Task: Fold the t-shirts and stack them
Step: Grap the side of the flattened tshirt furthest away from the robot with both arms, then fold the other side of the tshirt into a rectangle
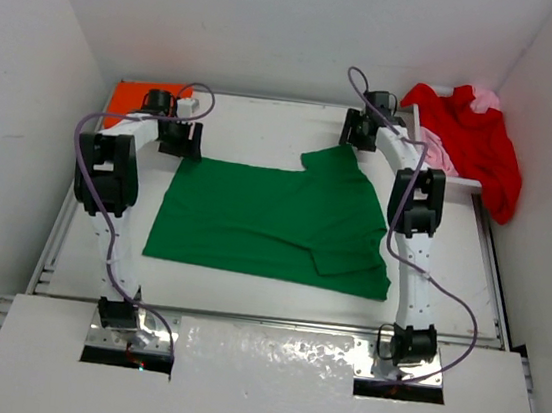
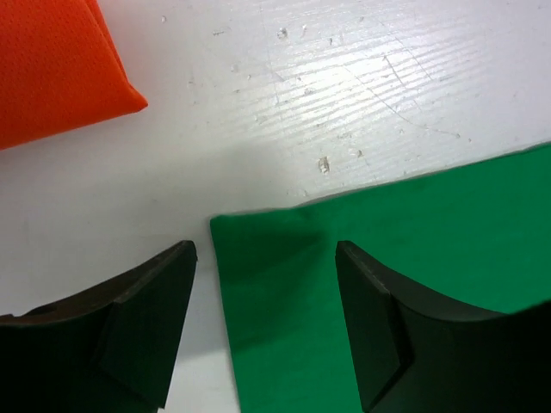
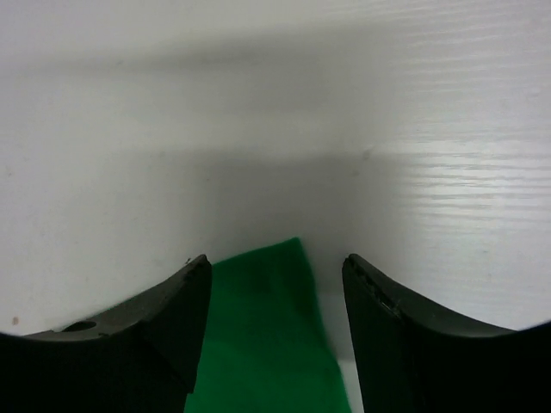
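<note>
Risk: shallow pinch. L gripper (image 2: 265,247) apart, straddling far-left corner of green shirt (image 1: 274,221), flat mid-table; R gripper (image 3: 275,260) apart over far-right tip. Thin edge may slip, uneven lift skews fold. Orange shirt (image 1: 133,98) folded nearby, don't snag.

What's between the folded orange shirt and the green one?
Just bare white tabletop between the folded orange cloth shirt and green cloth shirt, in the left wrist view.

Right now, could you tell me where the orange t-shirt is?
In the top view the orange t-shirt lies folded at the far left corner, beyond the left gripper and the green t-shirt.
</note>
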Available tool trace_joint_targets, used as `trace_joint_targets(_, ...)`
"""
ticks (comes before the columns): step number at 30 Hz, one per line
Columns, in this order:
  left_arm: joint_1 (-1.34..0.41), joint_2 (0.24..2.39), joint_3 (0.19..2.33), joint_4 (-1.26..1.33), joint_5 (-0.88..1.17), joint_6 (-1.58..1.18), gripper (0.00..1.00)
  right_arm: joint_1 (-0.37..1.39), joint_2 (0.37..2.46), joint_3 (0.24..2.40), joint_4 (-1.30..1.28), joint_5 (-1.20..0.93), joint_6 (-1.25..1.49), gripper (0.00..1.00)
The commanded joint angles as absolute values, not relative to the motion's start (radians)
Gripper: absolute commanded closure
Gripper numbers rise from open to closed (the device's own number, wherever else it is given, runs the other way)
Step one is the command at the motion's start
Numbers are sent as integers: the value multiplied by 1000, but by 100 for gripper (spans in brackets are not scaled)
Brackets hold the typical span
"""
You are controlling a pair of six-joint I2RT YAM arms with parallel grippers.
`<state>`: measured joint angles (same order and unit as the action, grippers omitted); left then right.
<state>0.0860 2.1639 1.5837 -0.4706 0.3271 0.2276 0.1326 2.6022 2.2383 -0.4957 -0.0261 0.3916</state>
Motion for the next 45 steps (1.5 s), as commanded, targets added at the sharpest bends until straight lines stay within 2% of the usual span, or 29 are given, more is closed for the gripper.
trace_joint_targets(1,81,2187,1572,-449,359,199,36,179,2623,2187,-518,-15,393,40)
trace_joint_targets(2,75,2189,1569,-452,348,216,36,178,2634,2194,-520,-18,399,42)
trace_joint_targets(4,58,2192,1566,-474,319,241,38,178,2646,2217,-520,-18,408,58)
trace_joint_targets(5,57,2197,1560,-477,311,247,44,178,2645,2217,-511,-20,413,64)
trace_joint_targets(6,55,2197,1557,-474,310,247,51,178,2642,2214,-505,-24,416,75)
trace_joint_targets(7,57,2200,1554,-472,310,250,62,176,2635,2207,-489,-29,420,81)
trace_joint_targets(8,57,2200,1554,-474,313,253,88,175,2619,2186,-482,-35,423,87)
trace_joint_targets(9,57,2198,1555,-482,322,259,97,173,2608,2172,-474,-50,428,100)
trace_joint_targets(10,58,2195,1554,-486,327,265,100,172,2591,2155,-466,-61,429,100)
trace_joint_targets(13,60,2130,1539,-491,324,320,100,160,2495,2057,-402,-103,439,100)
trace_joint_targets(19,60,1894,1376,-430,304,486,100,134,2076,1590,-125,-216,487,100)
trace_joint_targets(22,58,1806,1333,-462,304,541,100,118,1861,1285,-16,-247,548,100)
trace_joint_targets(28,58,1661,1194,-488,313,612,100,114,1540,897,61,-261,614,100)
trace_joint_targets(33,58,1583,1102,-514,354,684,100,112,1376,711,28,-249,603,100)
trace_joint_targets(42,58,1485,927,-522,273,782,100,112,1259,534,-9,-238,571,100)
trace_joint_targets(44,58,1486,913,-526,288,796,93,114,1273,517,17,-253,586,100)
trace_joint_targets(45,58,1488,914,-534,293,802,83,114,1282,505,41,-273,594,100)
